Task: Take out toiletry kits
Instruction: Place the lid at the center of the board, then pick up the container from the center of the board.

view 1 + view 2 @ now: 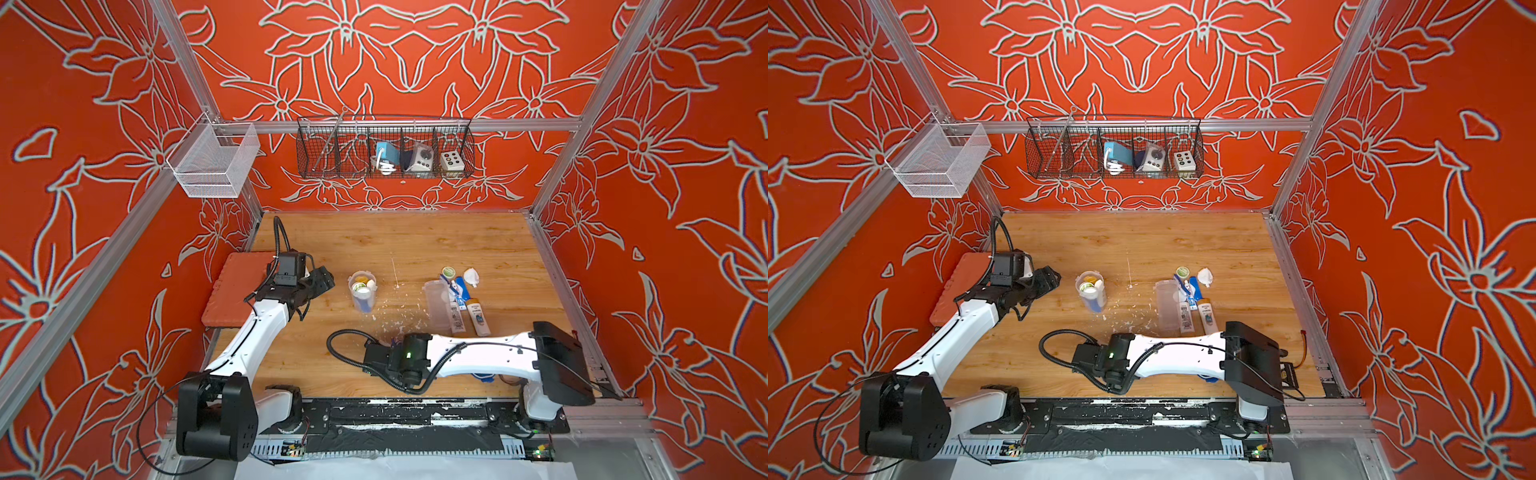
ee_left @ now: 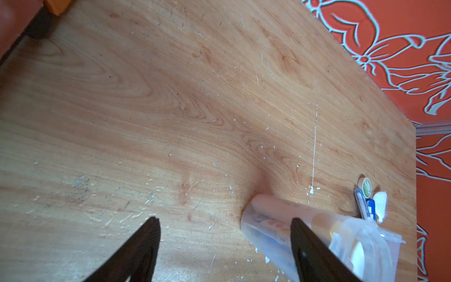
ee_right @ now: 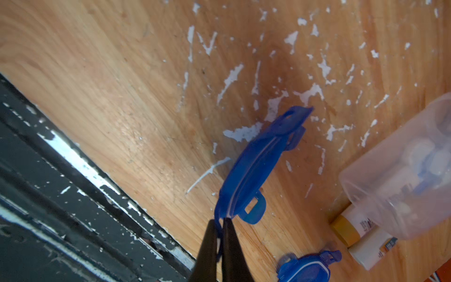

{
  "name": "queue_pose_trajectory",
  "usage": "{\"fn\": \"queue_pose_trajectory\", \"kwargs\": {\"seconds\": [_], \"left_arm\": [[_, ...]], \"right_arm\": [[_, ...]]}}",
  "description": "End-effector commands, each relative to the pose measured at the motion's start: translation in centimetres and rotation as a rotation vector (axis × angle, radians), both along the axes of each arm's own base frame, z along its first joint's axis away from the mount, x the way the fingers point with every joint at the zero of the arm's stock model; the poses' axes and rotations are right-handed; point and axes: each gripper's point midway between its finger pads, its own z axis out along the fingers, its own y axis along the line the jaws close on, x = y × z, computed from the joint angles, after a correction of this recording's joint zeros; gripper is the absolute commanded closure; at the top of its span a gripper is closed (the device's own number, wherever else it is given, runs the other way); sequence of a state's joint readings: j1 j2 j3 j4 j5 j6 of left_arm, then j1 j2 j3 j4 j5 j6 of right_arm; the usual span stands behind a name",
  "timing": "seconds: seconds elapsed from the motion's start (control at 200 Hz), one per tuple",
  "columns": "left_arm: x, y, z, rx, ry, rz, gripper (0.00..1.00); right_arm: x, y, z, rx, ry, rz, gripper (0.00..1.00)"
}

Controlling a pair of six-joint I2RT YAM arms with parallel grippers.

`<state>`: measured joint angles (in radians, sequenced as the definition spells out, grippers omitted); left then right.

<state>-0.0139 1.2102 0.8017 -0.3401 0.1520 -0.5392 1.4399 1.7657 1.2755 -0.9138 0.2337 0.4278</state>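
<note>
Above the desk (image 1: 415, 249), left gripper (image 2: 224, 221) gapes empty near a tub (image 2: 266, 214); right gripper (image 3: 220, 223) pinches a blue lid (image 3: 256, 158).

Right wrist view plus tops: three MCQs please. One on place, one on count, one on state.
1. Relative to the tipped tub, the two mini bottles lie:
A) inside it
B) beside it
C) stacked on top of it

2. Blue lids in the right wrist view:
A) one
B) two
C) three

3. The right gripper is:
A) open and empty
B) shut on a mini bottle
C) shut on a blue lid

Key:
1 B, in a top view they lie along the tub's side.
2 B, one is gripped and a second lid lies on the wood.
3 C, the jaws pinch the lid's edge.
</note>
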Motion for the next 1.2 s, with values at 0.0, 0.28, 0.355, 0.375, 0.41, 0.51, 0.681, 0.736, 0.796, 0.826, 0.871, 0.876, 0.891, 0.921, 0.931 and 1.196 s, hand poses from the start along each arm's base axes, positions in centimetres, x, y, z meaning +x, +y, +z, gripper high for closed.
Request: {"fn": "queue_pose_trajectory", "kwargs": {"seconds": [0.0,0.28,0.355,0.375,0.41,0.51,0.681,0.736,0.796,0.826,0.871,0.876,0.891,0.921,0.931,1.196], "left_arm": [[0.0,-0.2,-0.6,-0.004,0.008,-0.017,0.21],[-0.2,-0.6,-1.5,-0.023,0.034,-0.030,0.22],[-0.2,-0.8,-1.7,-0.036,0.042,-0.039,0.23],[-0.2,-0.9,-1.6,-0.041,0.041,-0.042,0.23],[-0.1,-1.1,-1.6,-0.052,0.038,-0.048,0.24],[0.1,-1.7,-1.3,-0.082,0.027,-0.062,0.25],[0.4,-3.0,-1.3,-0.143,0.026,-0.115,0.26],[0.4,-3.5,-1.4,-0.170,0.034,-0.128,0.27],[0.5,-4.2,-1.5,-0.208,0.036,-0.148,0.27],[0.5,-4.5,-1.5,-0.225,0.035,-0.159,0.27],[0.6,-4.8,-1.3,-0.236,0.034,-0.171,0.28],[0.7,-4.8,-1.3,-0.236,0.034,-0.171,0.28],[0.8,-4.8,-1.2,-0.235,0.032,-0.174,0.28],[0.9,-4.8,-1.0,-0.232,0.029,-0.178,0.28],[1.0,-4.9,-0.9,-0.231,0.028,-0.181,0.28],[2.7,-6.5,1.4,-0.286,-0.027,-0.281,0.26]], "right_arm": [[-1.2,2.0,0.1,0.044,0.022,0.035,0.92],[-1.5,4.3,2.4,0.173,0.046,0.021,0.44],[-1.4,4.2,3.6,0.214,0.044,0.013,0.41],[-1.2,4.1,4.0,0.228,0.038,0.009,0.41],[-0.9,3.9,4.9,0.251,0.022,0.001,0.41],[0.8,2.9,7.8,0.343,-0.043,-0.056,0.41],[4.8,-0.5,11.8,0.573,-0.128,-0.227,0.38],[6.2,-2.3,13.1,0.665,-0.208,-0.281,0.34],[7.3,-4.4,14.5,0.763,-0.271,-0.340,0.27],[8.0,-5.6,14.7,0.798,-0.289,-0.384,0.25],[8.7,-6.8,14.7,0.849,-0.265,-0.429,0.22],[8.8,-6.9,14.7,0.858,-0.261,-0.431,0.21],[8.9,-7.0,14.6,0.875,-0.238,-0.431,0.21],[8.8,-6.9,14.4,0.906,-0.182,-0.415,0.21],[8.8,-6.9,14.3,0.911,-0.166,-0.415,0.21],[10.6,-6.2,11.2,0.843,-0.025,-0.388,0.21]]}}
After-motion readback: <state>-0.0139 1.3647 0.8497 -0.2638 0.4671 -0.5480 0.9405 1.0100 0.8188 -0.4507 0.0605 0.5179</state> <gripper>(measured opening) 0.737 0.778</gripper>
